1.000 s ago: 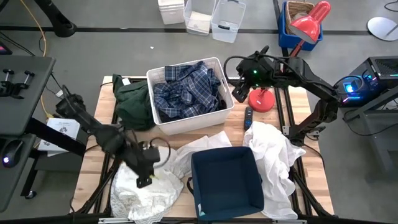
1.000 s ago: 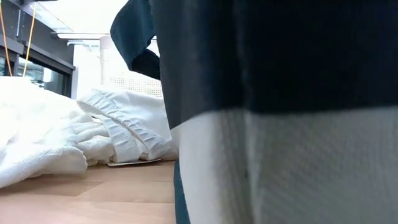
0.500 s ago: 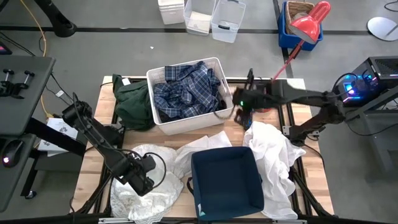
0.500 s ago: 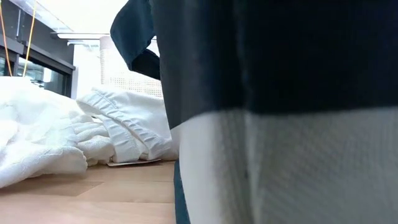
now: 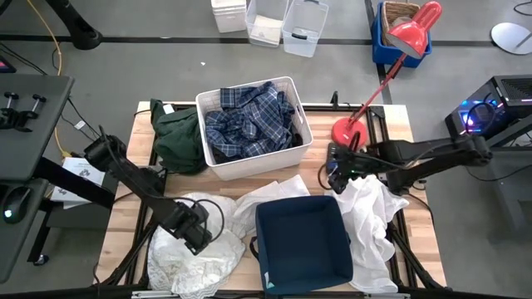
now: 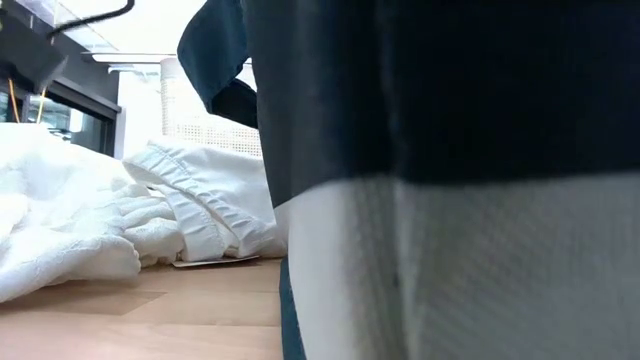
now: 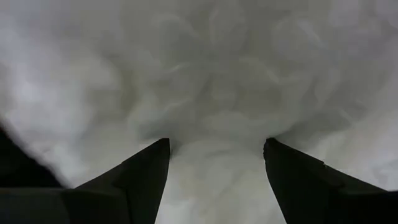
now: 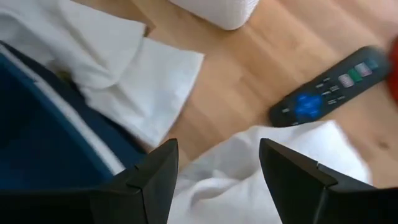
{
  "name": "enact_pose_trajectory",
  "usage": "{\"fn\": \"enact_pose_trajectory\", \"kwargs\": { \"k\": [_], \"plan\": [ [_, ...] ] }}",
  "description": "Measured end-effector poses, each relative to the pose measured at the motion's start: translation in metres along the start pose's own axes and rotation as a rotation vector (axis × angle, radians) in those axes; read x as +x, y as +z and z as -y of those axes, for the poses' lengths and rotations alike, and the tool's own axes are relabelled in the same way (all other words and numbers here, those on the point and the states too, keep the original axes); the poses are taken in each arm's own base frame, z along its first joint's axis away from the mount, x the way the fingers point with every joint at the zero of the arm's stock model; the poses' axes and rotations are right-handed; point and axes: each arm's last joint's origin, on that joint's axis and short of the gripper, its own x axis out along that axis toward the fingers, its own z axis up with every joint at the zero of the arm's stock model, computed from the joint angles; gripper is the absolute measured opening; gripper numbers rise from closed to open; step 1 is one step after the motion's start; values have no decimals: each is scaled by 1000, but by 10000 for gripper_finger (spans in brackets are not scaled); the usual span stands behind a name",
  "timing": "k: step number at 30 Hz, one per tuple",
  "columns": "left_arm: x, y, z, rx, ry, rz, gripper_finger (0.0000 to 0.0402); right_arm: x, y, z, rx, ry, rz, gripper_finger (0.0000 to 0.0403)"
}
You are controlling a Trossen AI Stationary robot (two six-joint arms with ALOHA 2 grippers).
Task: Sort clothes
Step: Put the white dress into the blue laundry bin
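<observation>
The left gripper (image 5: 196, 235), its two dark fingers spread wide, hangs right over the crumpled white lacy garment (image 5: 187, 253) heaped at the table's front left corner; the left wrist view shows folds of that cloth filling the gap between the fingertips. The right gripper (image 5: 336, 170), likewise spread and holding nothing, sits over the back end of the plain white cotton garment (image 5: 370, 212) near the right edge, beside a black remote control (image 8: 329, 94) lying on the bare wood. Between the two white heaps stands the square navy fabric bin (image 5: 303, 245), apparently with nothing in it, at the front edge, with another white cloth (image 5: 266, 195) draped against its back left corner. Behind it, the white plastic bin (image 5: 253, 162) holds the blue-and-white plaid shirt (image 5: 249, 120), and a dark green garment (image 5: 176, 137) lies just beside its left wall. To take each white piece well, each arm should probably sink deep into a thick fold before closing, then lift high enough to clear the bin's wall without dragging neighbouring cloth.
</observation>
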Motion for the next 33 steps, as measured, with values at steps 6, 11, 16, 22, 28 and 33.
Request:
{"fn": "enact_pose_trajectory", "kwargs": {
  "k": [6,11,16,22,28,33],
  "plan": [
    [35,5,-8,-23,-62,-2,246,-1,-5,-1,15,26,5,220],
    [50,5,-17,-33,-41,-54,135,-1,-4,-2,16,34,13,220],
    [18,7,0,80,-195,-38,18,-2,-4,-2,15,30,17,220],
    [-97,4,-1,304,-513,161,7,-1,-3,0,26,23,23,220],
    [-209,16,-53,344,-562,736,3,-1,1,2,52,13,33,220],
    [-292,33,-90,383,-520,1211,1,-1,1,3,54,10,37,220]
  ]
}}
